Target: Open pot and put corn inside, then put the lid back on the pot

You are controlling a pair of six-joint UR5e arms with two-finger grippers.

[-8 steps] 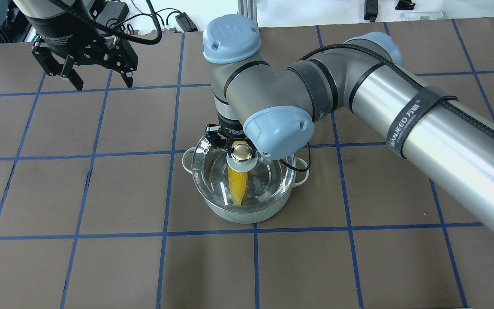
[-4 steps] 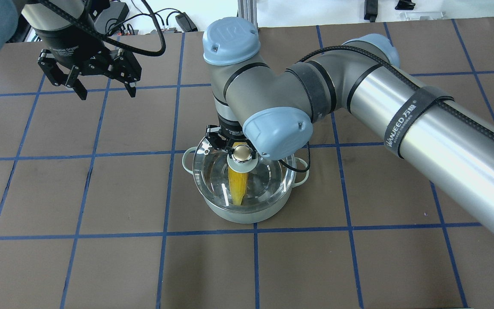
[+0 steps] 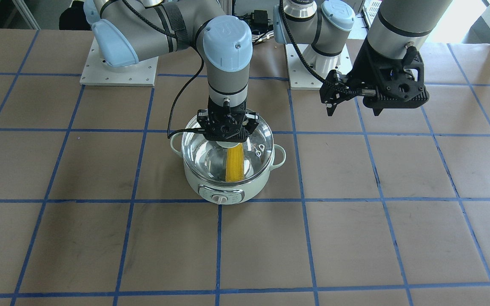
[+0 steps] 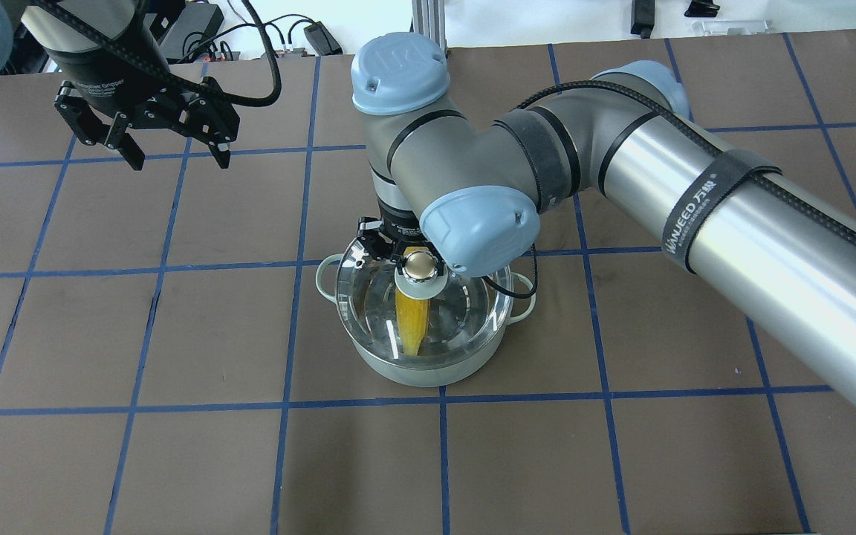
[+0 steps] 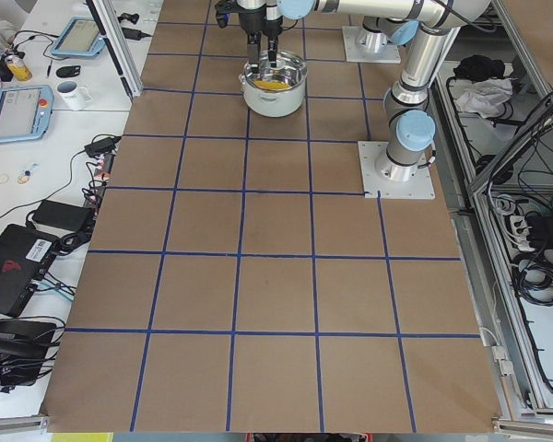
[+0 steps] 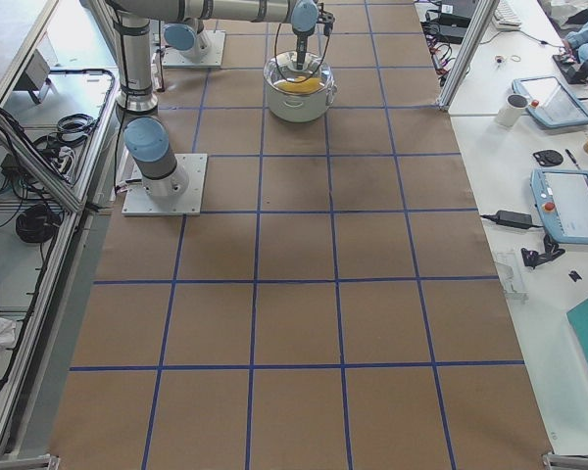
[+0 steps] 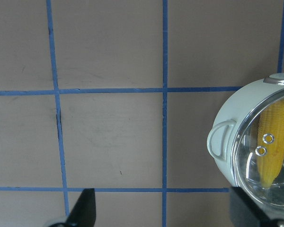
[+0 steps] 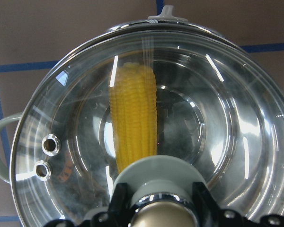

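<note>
The pale mint-green pot (image 4: pixel 420 371) stands mid-table with its control panel facing away from the robot's base (image 3: pixel 221 193). The yellow corn (image 4: pixel 413 319) lies inside it, seen through the glass in the right wrist view (image 8: pixel 132 118). The clear glass lid (image 4: pixel 465 305) sits on the pot's rim (image 8: pixel 217 118). My right gripper (image 4: pixel 414 261) points straight down over the pot's centre (image 3: pixel 226 138), with its fingers closed on either side of the lid's knob (image 8: pixel 156 208). My left gripper (image 4: pixel 177 162) is open and empty, hovering above the table to the far left of the pot (image 3: pixel 353 111).
The brown table (image 4: pixel 175 334) is marked with a blue tape grid. My right arm's elbow and forearm (image 4: pixel 695 208) stretch over the table's right half. The left wrist view shows the pot's side handle (image 7: pixel 220 142) at its right edge. A desk with tablets (image 6: pixel 568 201) stands along one side of the table.
My left gripper has shifted slightly, first down and right, then back left, and stayed open. My right gripper, the lid and the pot have barely moved.
</note>
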